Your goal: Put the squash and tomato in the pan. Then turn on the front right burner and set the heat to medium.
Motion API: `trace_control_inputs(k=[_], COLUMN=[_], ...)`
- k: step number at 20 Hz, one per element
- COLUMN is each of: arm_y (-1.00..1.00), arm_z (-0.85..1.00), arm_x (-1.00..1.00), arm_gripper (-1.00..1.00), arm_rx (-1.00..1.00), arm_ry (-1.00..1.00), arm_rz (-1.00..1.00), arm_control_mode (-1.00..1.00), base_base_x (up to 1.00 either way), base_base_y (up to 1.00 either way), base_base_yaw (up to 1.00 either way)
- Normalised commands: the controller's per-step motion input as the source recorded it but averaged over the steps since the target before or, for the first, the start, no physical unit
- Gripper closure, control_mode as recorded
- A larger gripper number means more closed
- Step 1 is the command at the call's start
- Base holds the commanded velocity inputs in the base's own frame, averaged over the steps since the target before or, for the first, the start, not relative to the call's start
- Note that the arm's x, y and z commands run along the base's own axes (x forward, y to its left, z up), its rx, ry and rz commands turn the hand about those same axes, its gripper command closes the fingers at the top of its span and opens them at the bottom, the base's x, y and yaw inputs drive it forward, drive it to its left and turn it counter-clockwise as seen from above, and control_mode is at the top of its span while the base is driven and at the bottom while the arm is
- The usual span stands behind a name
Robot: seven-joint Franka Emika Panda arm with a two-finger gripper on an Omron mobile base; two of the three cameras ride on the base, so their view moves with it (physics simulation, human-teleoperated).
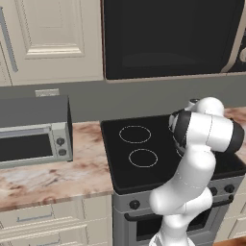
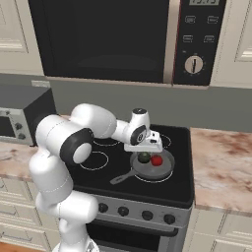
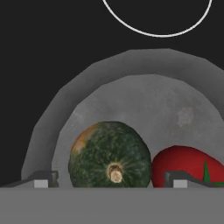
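Observation:
The grey pan (image 2: 165, 170) sits on the black cooktop's front right ring, its handle (image 2: 120, 177) pointing toward the front left. Inside it lie the dark green squash (image 2: 143, 157) and, touching it on the right, the red tomato (image 2: 156, 160). My gripper (image 2: 143, 148) hangs just above the squash, open. In the hand view the squash (image 3: 109, 153) lies between my two fingertips (image 3: 43, 179) with a gap on each side, the gripper (image 3: 109, 180) gripping nothing. The tomato (image 3: 188, 162) lies partly behind the right tip, on the pan floor (image 3: 166, 100).
A row of dark stove knobs (image 2: 133, 212) runs along the range front below the pan. Burner rings (image 1: 135, 134) mark the cooktop's left side. A grey toaster oven (image 1: 33, 139) stands on the marble counter to the left. A black microwave (image 2: 103, 39) hangs overhead.

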Motion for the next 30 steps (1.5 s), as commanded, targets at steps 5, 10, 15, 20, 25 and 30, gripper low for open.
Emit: trace_control_inputs(k=[5,10,15,20,25,30], arm_y=[-0.08,0.00,0.00,0.03,0.51,0.62], arm_z=[0.00,0.01,0.11,0.17,0.03,0.00], arm_x=[-0.03,-0.26,-0.48,-0.46,-0.06,0.00], arm_gripper=[-1.00,-1.00,-1.00,-1.00,-1.00,-1.00], arm_rx=[0.00,0.00,0.00,0.00,0.02,0.07], arm_ry=[0.00,-0.05,-0.12,-0.14,-0.06,-0.07], arm_rz=[0.00,0.00,0.00,0.00,0.00,-0.06], arm_control_mode=[-1.00,-1.00,-1.00,-1.00,-1.00,-1.00], base_base_x=[0.00,0.00,0.00,0.00,0.00,0.00], base_base_y=[0.00,0.00,0.00,0.00,0.00,0.00], base_base_yaw=[0.00,0.00,0.00,0.00,0.00,0.00])
